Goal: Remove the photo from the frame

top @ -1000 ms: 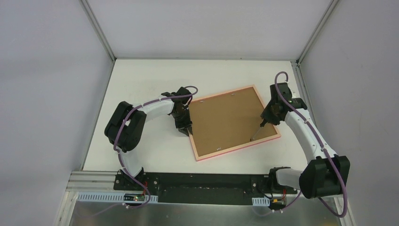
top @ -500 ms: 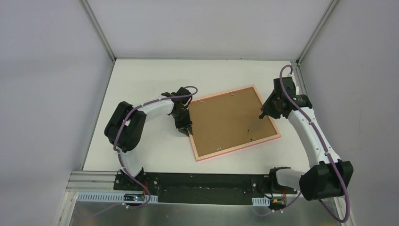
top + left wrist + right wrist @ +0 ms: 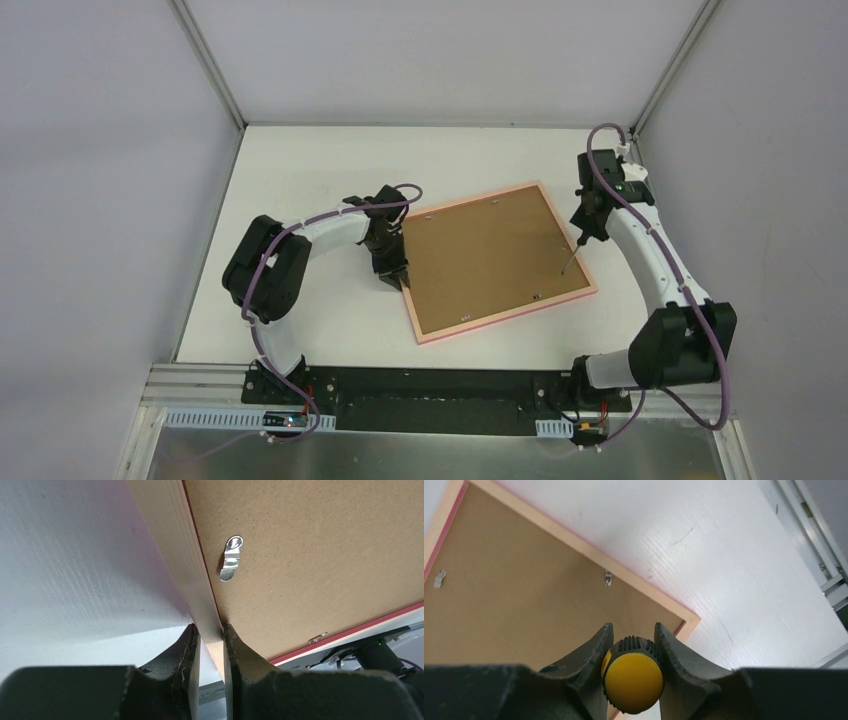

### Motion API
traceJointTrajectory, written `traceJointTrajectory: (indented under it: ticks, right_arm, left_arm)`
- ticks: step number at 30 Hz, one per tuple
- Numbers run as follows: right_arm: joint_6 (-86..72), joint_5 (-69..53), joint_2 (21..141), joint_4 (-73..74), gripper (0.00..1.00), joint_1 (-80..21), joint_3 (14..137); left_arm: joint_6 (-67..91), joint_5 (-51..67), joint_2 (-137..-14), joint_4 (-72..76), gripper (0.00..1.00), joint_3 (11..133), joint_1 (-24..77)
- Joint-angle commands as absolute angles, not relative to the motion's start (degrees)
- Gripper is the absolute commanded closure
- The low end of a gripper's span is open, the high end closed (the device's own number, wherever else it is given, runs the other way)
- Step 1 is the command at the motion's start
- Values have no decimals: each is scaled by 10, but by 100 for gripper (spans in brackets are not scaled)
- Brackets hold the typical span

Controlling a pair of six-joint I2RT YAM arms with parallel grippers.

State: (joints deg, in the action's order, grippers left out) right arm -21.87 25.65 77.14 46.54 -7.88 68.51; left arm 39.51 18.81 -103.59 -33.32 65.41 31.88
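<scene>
The pink frame [image 3: 508,314] lies face down on the white table. Its brown backing board [image 3: 485,260] faces up, so the photo's printed side is hidden. My left gripper [image 3: 397,275] is shut on the frame's left rail, which the left wrist view shows as a pale wood edge [image 3: 185,555] between the jaws [image 3: 211,635]. My right gripper [image 3: 585,225] is shut on a screwdriver [image 3: 571,255] and holds it tip down over the board near the right rail. Its yellow handle end [image 3: 634,680] shows between the fingers [image 3: 633,626].
Small metal turn clips hold the board: one near my left gripper [image 3: 231,557], two in the right wrist view [image 3: 608,577] [image 3: 440,578]. Grey walls with aluminium posts [image 3: 210,65] enclose the table. The table's right edge rail [image 3: 829,587] is close to the frame's corner.
My right gripper has carried the screwdriver from the clip near the frame's lower right edge back and to the right, and now holds it more upright. The left gripper and the frame have not moved.
</scene>
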Motion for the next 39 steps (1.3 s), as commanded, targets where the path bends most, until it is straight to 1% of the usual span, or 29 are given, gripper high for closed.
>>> traceJointTrajectory:
  ticks: [1,4,11,19,29,39]
  right_arm:
    - [-195,336,814,435,100,-65,742]
    - [-180,355,837,412,100,-61,754]
    - [-185,339,869,370,100,-57,773]
    - [-144,345,871,310,100,-58,740]
    - [-151,331,857,329,100,-61,726]
    - [-144,351,821,329,100,-60,673]
  left_arm:
    - [351,232,-1027,-357,100,665,323]
    - [347,237,-1026,-358,100,666,323]
    - [339,251,-1037,-357,100,661,323]
    - [342,252,-1044,-357,100,679,323]
    - [347,259,-1052,-357,100,686,323]
    - [366,249,-1062,-358,100,684,323]
